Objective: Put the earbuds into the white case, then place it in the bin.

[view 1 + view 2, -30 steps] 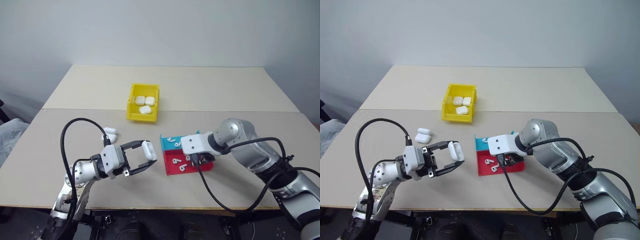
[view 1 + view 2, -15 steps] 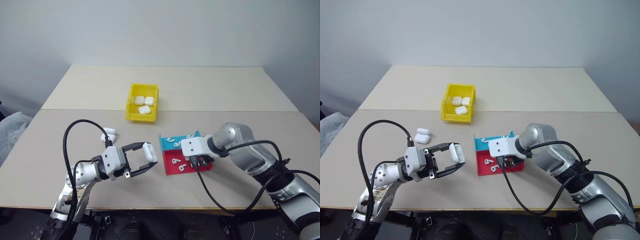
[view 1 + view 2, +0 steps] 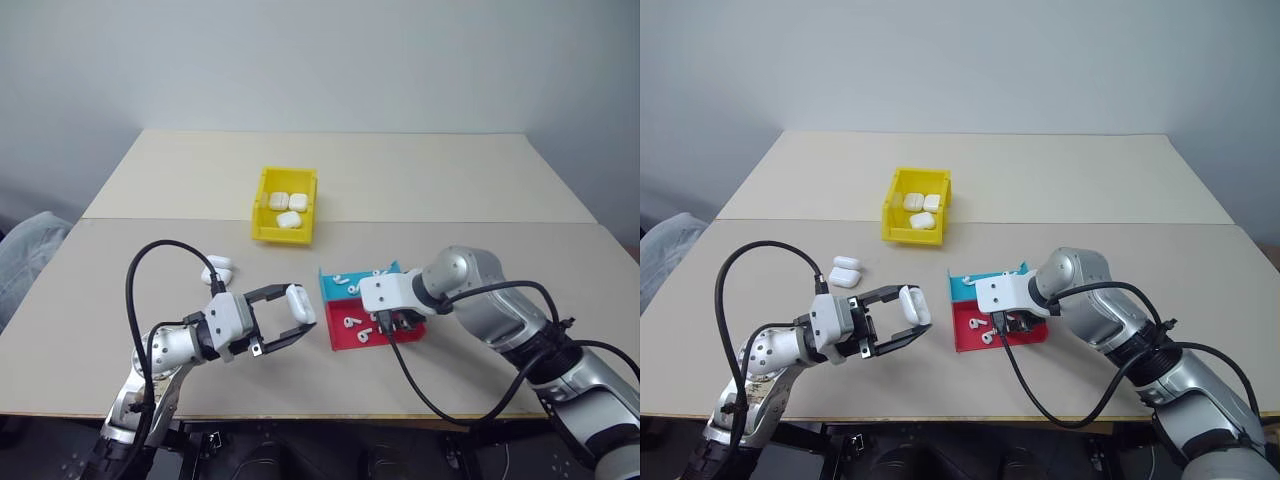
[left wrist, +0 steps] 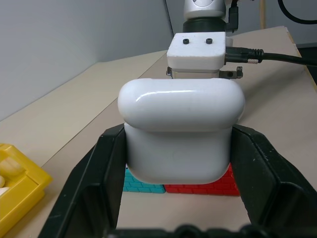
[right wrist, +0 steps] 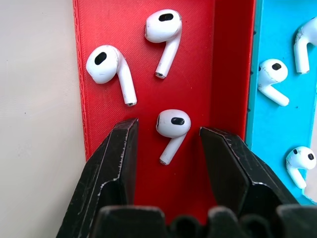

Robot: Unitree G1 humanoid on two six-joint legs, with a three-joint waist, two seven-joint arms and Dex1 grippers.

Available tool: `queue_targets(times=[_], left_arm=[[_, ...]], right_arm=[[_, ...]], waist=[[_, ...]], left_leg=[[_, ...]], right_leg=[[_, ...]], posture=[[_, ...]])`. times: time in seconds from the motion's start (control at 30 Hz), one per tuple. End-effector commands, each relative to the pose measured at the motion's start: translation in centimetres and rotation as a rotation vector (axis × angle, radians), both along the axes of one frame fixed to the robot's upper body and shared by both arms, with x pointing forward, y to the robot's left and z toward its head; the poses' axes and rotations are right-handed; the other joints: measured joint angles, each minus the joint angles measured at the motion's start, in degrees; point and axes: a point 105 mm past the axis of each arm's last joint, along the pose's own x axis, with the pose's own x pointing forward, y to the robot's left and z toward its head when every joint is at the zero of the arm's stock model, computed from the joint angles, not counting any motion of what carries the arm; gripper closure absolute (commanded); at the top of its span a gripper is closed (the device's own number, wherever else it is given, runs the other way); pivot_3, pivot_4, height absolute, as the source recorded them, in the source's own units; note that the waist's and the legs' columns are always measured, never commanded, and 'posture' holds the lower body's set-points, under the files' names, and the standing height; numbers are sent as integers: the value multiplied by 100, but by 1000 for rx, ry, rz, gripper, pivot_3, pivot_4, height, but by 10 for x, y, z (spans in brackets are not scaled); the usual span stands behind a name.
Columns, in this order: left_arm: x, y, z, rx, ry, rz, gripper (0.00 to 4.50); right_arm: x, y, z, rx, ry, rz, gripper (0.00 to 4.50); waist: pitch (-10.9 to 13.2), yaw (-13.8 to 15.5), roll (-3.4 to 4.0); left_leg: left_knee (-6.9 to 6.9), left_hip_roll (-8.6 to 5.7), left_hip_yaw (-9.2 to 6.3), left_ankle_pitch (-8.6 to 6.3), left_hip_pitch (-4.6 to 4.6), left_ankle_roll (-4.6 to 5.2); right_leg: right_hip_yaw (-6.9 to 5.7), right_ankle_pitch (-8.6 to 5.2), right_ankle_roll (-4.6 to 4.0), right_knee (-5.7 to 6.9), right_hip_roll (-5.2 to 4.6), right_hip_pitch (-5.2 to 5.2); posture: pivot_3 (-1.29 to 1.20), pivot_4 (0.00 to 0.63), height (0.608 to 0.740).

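Now your right gripper [image 5: 168, 136] has stopped moving: its half-open fingers sit on both sides of one tiny white earbud [image 5: 172, 127] in the red tray [image 5: 198, 59]. Your left gripper [image 4: 178, 148] holds the glossy white case [image 4: 181, 131] tight, ready nearby.

Two arms of rounded, silvery-grey metal segments with dark joint bands here, and each one ends in a boxy white plastic wrist block [image 3: 384, 292] carrying a gripper of two black, angular, matte fingers — left gripper [image 3: 283, 318], right gripper [image 5: 168, 139]. A thick glossy black cable [image 3: 135, 280] loops high over the left arm, and another black cable [image 3: 440, 400] sags beneath the right arm, plugged into its white block. On that white block, seen from the left wrist, sit two small dark screws [image 4: 197, 41] on top and a metal-tipped plug at the side.
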Motion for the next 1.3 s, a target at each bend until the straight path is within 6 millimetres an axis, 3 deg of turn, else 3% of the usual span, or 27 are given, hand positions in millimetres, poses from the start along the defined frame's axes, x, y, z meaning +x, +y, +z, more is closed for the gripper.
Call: queue_targets(times=[0.03,1.03,1.17,1.3], left_arm=[[-4,-3,8,-2,-33,-10,1707],[-2,-5,6,4,-23,10,1707],[-1,-5,6,3,-22,15,1707],[0,-5,8,-2,-27,22,1707]], right_arm=[[0,1,4,5,-13,7,2682],[2,1,1,-2,-9,-1,2682],[2,1,0,-6,-11,8,3567],[3,2,3,7,-17,0,3567]], waist=[[0,-2,0],[0,-9,0],[0,-9,0],[0,-9,0]], left_leg=[[0,0,0,0,0,0],[-5,0,-2,0,0,0],[-5,0,-2,0,0,0],[-6,0,-2,0,1,0]], right_leg=[[0,0,0,0,0,0],[-2,0,0,-2,0,0],[-2,0,0,-2,0,0],[-3,0,0,-2,0,1]], posture=[[0,150,740],[0,150,740],[0,150,740],[0,150,740]])
